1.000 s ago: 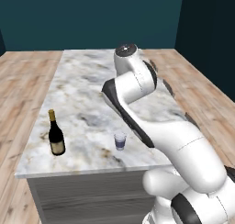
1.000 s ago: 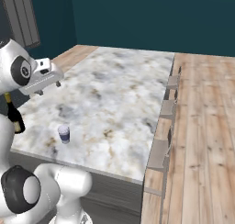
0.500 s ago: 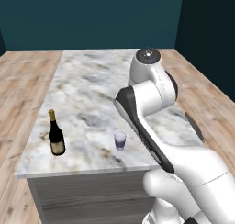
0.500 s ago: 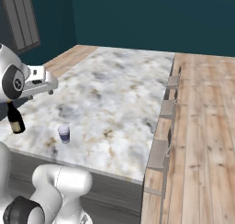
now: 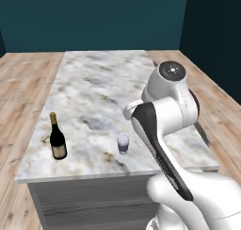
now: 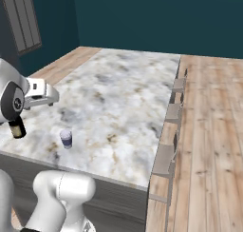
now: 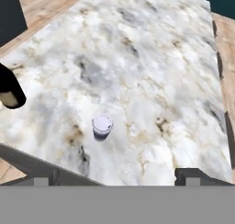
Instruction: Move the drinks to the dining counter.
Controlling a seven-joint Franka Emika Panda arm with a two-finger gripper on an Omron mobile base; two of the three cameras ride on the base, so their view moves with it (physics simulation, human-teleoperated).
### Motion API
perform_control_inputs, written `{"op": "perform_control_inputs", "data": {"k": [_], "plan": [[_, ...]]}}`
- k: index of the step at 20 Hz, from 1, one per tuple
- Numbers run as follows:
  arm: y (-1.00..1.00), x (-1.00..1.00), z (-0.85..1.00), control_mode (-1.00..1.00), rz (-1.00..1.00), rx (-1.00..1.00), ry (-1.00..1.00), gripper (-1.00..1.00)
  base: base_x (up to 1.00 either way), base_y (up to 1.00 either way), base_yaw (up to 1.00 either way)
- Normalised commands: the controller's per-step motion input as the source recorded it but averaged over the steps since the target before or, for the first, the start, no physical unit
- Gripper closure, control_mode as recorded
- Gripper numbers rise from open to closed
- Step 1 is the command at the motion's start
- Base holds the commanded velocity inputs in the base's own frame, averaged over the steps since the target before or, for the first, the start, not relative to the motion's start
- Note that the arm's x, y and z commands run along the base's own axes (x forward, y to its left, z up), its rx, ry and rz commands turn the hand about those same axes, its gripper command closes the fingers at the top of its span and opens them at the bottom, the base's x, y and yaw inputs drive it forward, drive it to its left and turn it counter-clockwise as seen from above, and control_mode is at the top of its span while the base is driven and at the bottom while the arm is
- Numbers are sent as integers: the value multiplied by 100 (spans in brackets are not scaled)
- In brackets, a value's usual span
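On the marbled desk, the wine bottle stands upright at the left, close to the near edge. To its right, well apart from it and also near that edge, stands the lidded cup, upright with its lid on. Both drinks already rest on the desk. Right of the cup the white arm folds up over the near edge. In the hand view the hand hangs above the near edge with its tips spread wide and nothing between them, the cup ahead and the bottle's base off to one side. The risk lies in the arm's wide swing so close to the cup: a low sweep could tip it, or knock the tall, narrow bottle off the edge
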Motion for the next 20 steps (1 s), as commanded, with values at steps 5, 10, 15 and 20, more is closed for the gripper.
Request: {"op": "perform_control_inputs", "data": {"k": [5, 10, 15, 20], "plan": [[-2, -23, 2, -100, 0, 1, 1, -100, 0, 0, 0], [0, -11, 0, 100, 0, 1, 3, -100, -4, 0, 0], [0, 0, 0, 100, 0, 0, 0, -100, -64, 0, 14], [0, 0, 0, 100, 0, 0, 0, -100, -32, -10, 56]]}}
